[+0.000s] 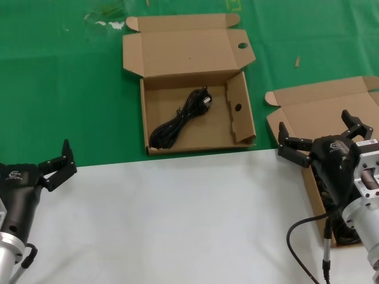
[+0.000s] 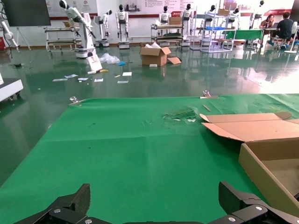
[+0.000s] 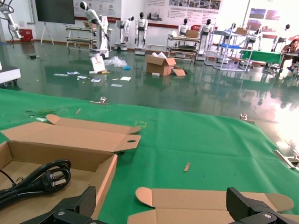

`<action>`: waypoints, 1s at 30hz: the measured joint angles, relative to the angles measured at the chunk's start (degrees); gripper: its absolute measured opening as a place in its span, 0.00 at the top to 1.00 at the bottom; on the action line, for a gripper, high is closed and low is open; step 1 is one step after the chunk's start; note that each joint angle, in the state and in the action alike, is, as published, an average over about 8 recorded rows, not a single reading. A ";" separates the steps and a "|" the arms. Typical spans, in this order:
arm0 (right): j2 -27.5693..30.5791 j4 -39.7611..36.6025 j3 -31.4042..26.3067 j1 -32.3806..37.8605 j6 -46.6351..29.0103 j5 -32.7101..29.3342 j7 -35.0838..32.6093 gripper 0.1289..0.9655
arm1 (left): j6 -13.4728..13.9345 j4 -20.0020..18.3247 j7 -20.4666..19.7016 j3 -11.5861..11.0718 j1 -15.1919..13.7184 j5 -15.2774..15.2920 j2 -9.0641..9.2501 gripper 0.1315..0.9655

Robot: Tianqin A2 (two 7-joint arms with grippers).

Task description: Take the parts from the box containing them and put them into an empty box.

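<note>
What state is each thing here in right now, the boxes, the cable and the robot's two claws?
Box with the holed lid: lid open, one cord inside.
Power cord: bundled, lying loose in that box.
Box at the right: lid open, inside mostly hidden.
Left gripper: open, holding nothing.
Right gripper: open, holding nothing, above the right box.

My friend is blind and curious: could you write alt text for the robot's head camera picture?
One black power cord lies in an open cardboard box on green cloth. At right, the open right gripper hovers over a second open box; the open left gripper waits at left over the white table.
</note>
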 joint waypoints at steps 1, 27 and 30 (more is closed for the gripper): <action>0.00 0.00 0.00 0.00 0.00 0.00 0.00 0.00 | 0.00 0.00 0.00 0.00 0.00 0.00 0.00 0.00; 0.00 0.00 0.00 0.00 0.00 0.00 0.00 0.00 | 0.00 0.00 0.02 0.00 0.00 0.00 0.00 0.00; 0.00 0.00 0.00 0.00 0.00 0.00 0.00 0.00 | 0.00 0.00 0.01 0.00 0.00 0.00 0.00 0.00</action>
